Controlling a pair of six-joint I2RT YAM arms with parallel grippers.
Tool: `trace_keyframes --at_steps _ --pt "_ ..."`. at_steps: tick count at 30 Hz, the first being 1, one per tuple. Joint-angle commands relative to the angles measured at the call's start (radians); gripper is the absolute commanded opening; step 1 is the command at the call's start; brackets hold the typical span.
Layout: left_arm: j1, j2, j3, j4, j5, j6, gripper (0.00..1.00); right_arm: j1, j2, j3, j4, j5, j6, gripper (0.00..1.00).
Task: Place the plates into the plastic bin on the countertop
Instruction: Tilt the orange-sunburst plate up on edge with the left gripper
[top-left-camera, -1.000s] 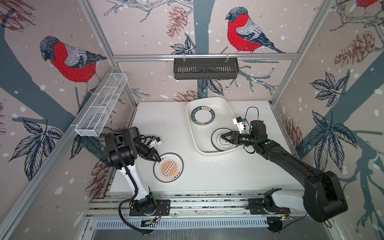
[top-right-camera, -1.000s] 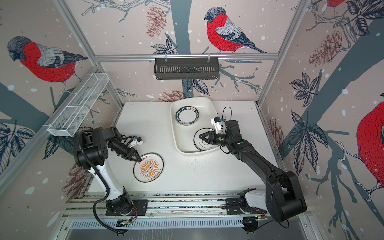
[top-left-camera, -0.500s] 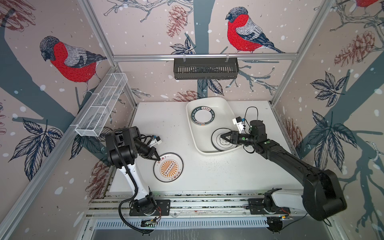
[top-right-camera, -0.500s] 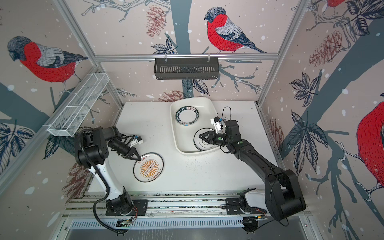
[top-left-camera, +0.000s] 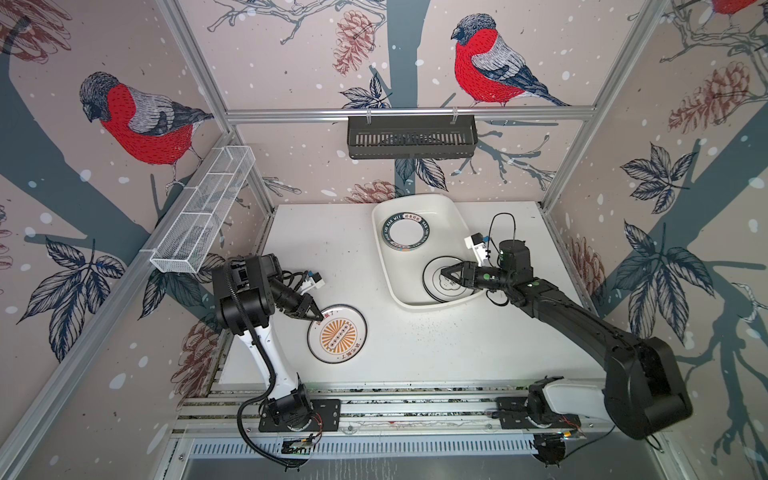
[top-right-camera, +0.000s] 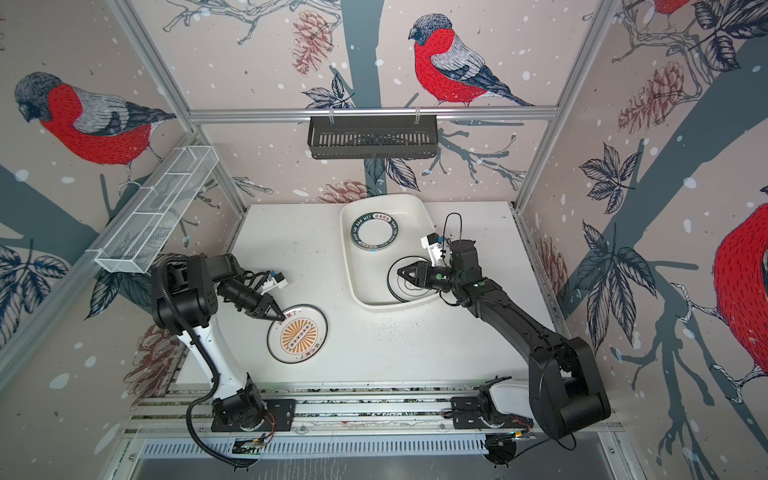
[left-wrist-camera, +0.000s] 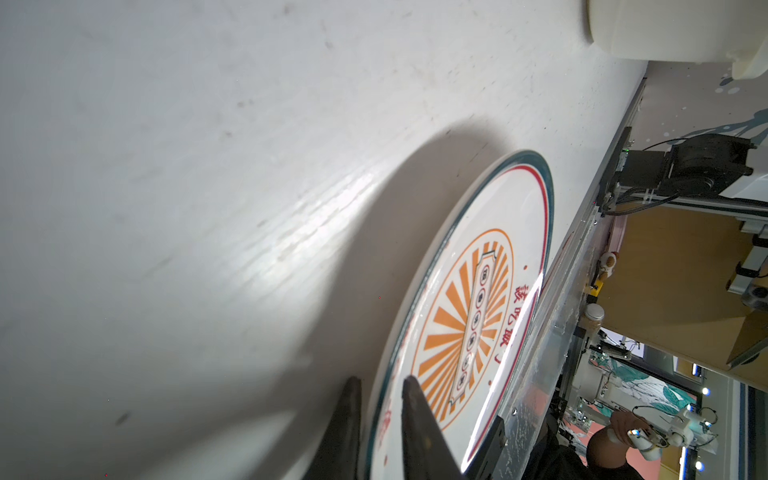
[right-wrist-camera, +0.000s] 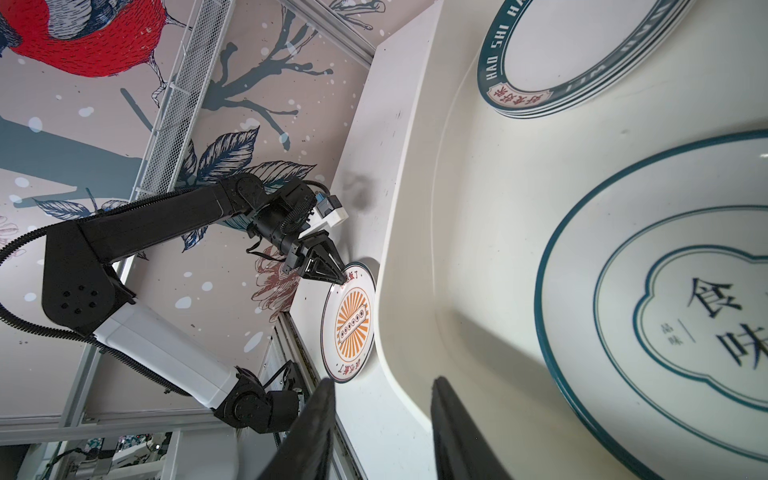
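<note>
An orange-sunburst plate (top-left-camera: 337, 339) (top-right-camera: 297, 334) lies on the white countertop (top-left-camera: 436, 345) at the front left. My left gripper (top-left-camera: 318, 318) (left-wrist-camera: 380, 384) is shut on its left rim, one finger above the rim and one below. The plastic bin (top-left-camera: 415, 306) (top-right-camera: 374, 305) stands at the back centre. It holds a stack of green-lettered plates (top-left-camera: 405, 232) (right-wrist-camera: 582, 50) and a thin-rimmed plate with Chinese characters (top-left-camera: 440, 293) (right-wrist-camera: 665, 311). Over that plate hovers my right gripper (top-left-camera: 444, 274) (right-wrist-camera: 382, 386), open with nothing between its fingers.
A black slatted basket (top-left-camera: 411, 137) hangs on the back wall. A white wire-mesh rack (top-left-camera: 203, 216) runs along the left wall. Aluminium rails (top-left-camera: 374, 407) carrying both arm bases edge the countertop's front.
My left gripper's fingers have closed onto the sunburst plate's rim. The right arm has barely moved.
</note>
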Motion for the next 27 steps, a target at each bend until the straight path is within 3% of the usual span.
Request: trace_keyframes --at_steps 1,3,6,17,27 --pt "0.002 -0.003 -0.003 -0.042 0.027 0.031 0.15 0.0 0.003 0.01 0.027 -0.008 0.008 0.4" --pt "0.002 -0.01 -0.003 -0.045 0.028 0.031 0.12 -0.001 0.001 0.01 0.028 -0.008 0.008 0.4" --pt "0.002 -0.017 0.002 -0.057 0.037 0.031 0.0 -0.003 0.0 0.008 0.028 -0.009 0.008 0.4" --pt "0.002 -0.047 0.081 -0.159 0.081 0.053 0.0 -0.006 0.002 0.018 0.021 -0.002 0.008 0.4" --pt "-0.044 -0.165 0.165 -0.219 0.084 0.034 0.0 -0.012 0.0 0.039 0.005 -0.007 0.001 0.4"
